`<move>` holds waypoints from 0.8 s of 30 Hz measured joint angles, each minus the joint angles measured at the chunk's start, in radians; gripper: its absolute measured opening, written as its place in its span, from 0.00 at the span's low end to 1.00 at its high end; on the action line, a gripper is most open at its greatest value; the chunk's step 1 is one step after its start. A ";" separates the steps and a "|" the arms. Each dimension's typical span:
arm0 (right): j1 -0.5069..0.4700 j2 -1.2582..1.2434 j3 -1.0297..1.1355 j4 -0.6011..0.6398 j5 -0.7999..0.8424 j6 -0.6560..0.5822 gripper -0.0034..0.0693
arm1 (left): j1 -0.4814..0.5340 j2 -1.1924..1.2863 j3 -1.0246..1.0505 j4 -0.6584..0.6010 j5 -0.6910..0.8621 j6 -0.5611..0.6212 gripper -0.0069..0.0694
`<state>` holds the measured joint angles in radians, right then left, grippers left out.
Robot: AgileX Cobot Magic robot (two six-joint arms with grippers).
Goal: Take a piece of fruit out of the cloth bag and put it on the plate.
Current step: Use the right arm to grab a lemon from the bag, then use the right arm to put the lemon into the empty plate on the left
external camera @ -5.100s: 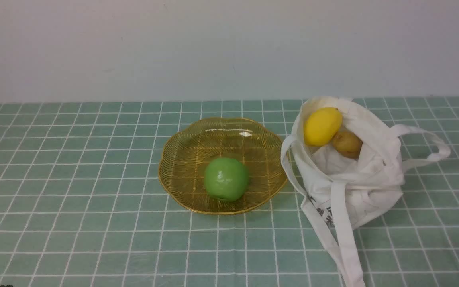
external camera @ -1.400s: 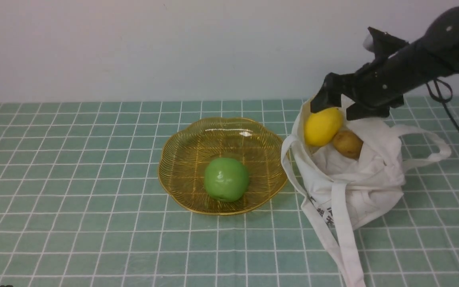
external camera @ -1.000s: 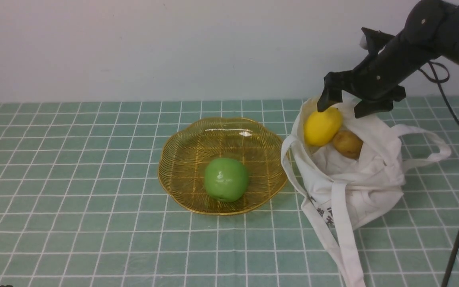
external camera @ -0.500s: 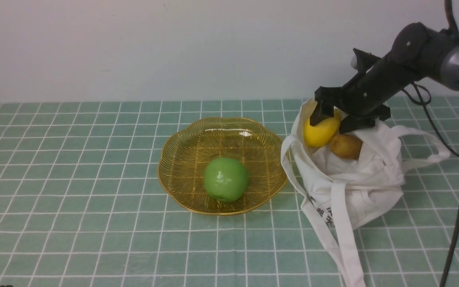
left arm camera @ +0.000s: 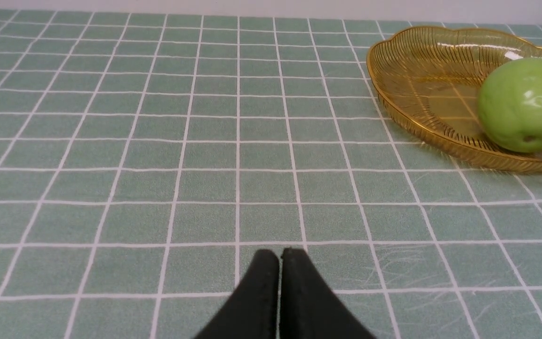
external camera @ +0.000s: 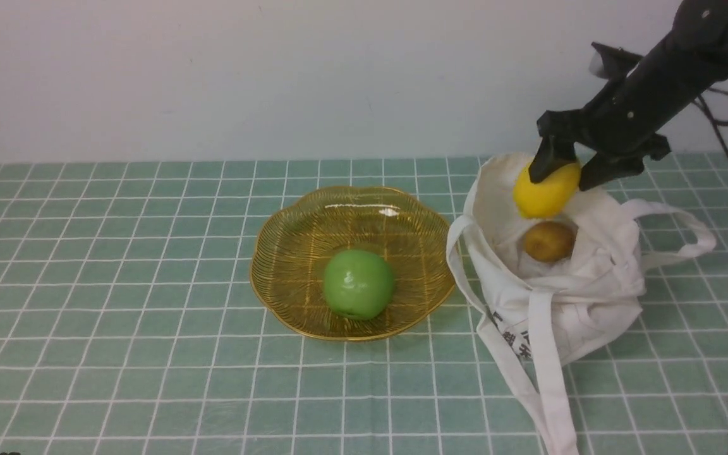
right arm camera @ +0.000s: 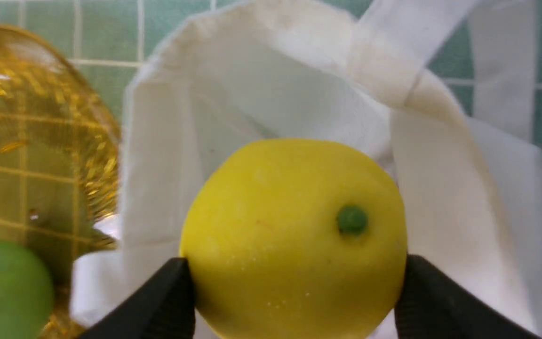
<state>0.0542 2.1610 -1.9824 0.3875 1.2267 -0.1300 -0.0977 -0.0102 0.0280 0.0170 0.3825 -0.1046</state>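
Yellow and smooth, the bright oval lemon (external camera: 546,189) hangs in the front view just above the open mouth of the soft white cloth bag (external camera: 591,297), on the right side of the green checked tablecloth (external camera: 117,284). The black right gripper (external camera: 563,179) pinches the lemon from both sides. A small brown oval fruit (external camera: 548,241) sits down inside the bag, under the lemon. Left of the bag is the see-through amber plate with a wavy rim (external camera: 266,253), and a round green apple (external camera: 358,283) lies on its near part. The far part looks free, so I think the lemon could go there.

The left wrist view shows something the front view does not: the black left gripper (left arm camera: 279,256). It is clenched tight with nothing in it, low over the tablecloth, well apart from the plate (left arm camera: 393,94).

The right wrist view is very close. Here you can see the black fingers (right arm camera: 167,292) pressing the fat middle of the lemon (right arm camera: 294,235), one on each side. I think the lemon is light and firm, but its skin looks slick and round, so it could slip or roll. The fat middle looks like the best place to hold it
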 joint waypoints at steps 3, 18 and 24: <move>0.000 -0.065 0.000 0.006 0.010 0.000 0.73 | 0.000 0.000 0.000 0.000 0.000 0.000 0.08; 0.285 -0.030 0.025 0.143 0.017 -0.139 0.73 | 0.000 0.000 0.000 0.000 0.000 0.000 0.08; 0.360 0.036 0.026 0.067 0.014 -0.130 0.73 | 0.000 0.000 0.000 0.000 0.000 0.000 0.08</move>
<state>0.4139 2.1967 -1.9564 0.4544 1.2409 -0.2599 -0.0977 -0.0102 0.0280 0.0170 0.3825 -0.1046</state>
